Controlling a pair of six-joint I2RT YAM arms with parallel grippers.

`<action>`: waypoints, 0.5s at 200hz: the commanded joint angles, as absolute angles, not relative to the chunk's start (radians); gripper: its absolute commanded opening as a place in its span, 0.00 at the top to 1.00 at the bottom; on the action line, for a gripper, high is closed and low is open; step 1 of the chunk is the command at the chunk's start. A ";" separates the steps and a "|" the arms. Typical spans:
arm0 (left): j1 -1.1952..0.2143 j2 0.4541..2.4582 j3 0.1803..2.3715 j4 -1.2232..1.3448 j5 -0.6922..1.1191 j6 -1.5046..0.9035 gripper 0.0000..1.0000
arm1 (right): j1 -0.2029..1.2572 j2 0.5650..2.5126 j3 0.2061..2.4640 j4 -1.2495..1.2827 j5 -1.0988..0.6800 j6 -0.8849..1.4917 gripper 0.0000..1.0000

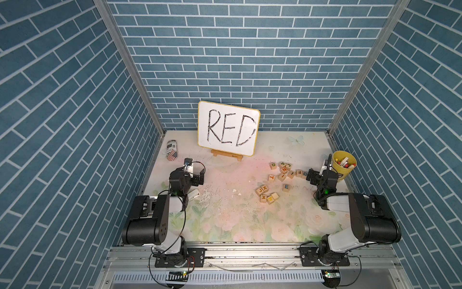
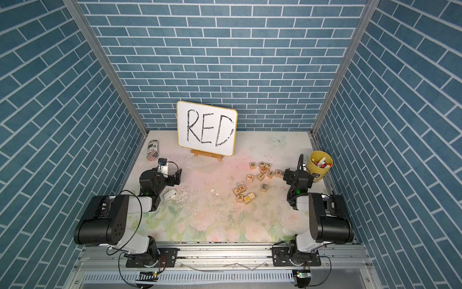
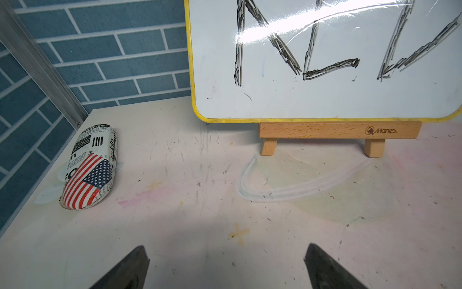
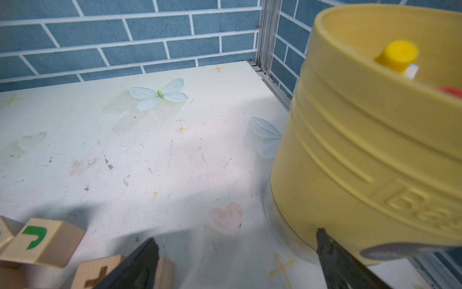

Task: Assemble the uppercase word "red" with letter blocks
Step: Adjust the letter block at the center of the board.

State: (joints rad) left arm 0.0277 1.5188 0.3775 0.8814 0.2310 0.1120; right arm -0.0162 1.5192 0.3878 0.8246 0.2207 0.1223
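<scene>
The green D block (image 1: 273,165) and the blue E block (image 1: 286,187) lie among the scattered cubes (image 1: 283,170), near the right gripper (image 1: 310,175) on its inner side and well apart from the left gripper (image 1: 200,176). An R cube I cannot make out. Both arms are folded low over the table (image 1: 225,212). Both grippers are spread wide and hold nothing; the right one is just beside the yellow cup (image 1: 346,172)

Bright, even light; soft shadows on the surface (image 4: 150,162). Glare streaks the whiteboard (image 3: 325,100). Yellow cup (image 4: 362,155) blurred.
</scene>
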 commanded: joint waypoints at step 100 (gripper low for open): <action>0.034 1.287 0.790 0.105 0.172 0.093 0.01 | -0.009 1.180 0.816 -0.117 0.313 0.532 0.01</action>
